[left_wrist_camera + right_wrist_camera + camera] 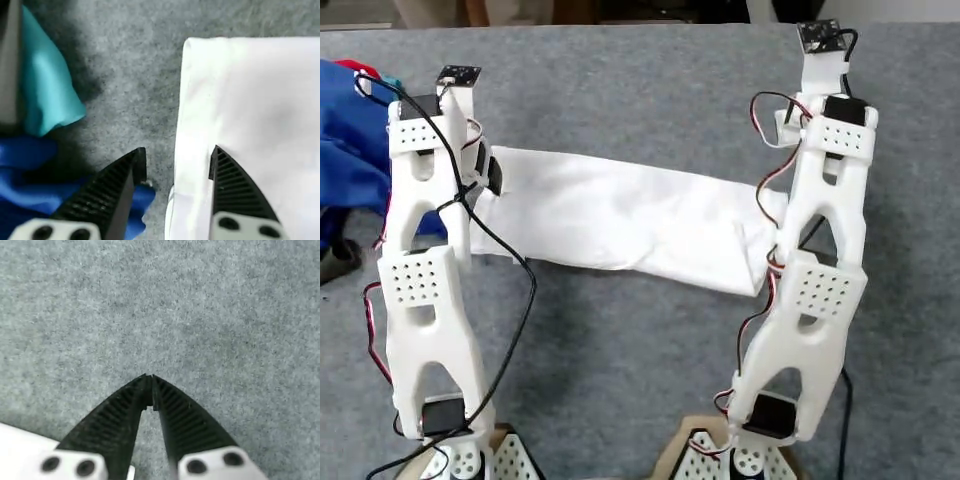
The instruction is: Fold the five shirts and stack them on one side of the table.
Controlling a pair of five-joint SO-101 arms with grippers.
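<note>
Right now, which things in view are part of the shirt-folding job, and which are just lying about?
Part of the job:
white shirt, laid out between the arms
blue garment and teal garment, heaped together
left gripper, open at the white shirt's edge
right gripper, shut

Lying about:
dark object by the blue garment, too unclear to name

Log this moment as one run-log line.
left gripper open, astride white shirt edge | right gripper shut, empty, over grey table | blue shirt, teal cloth heaped near left gripper
</note>
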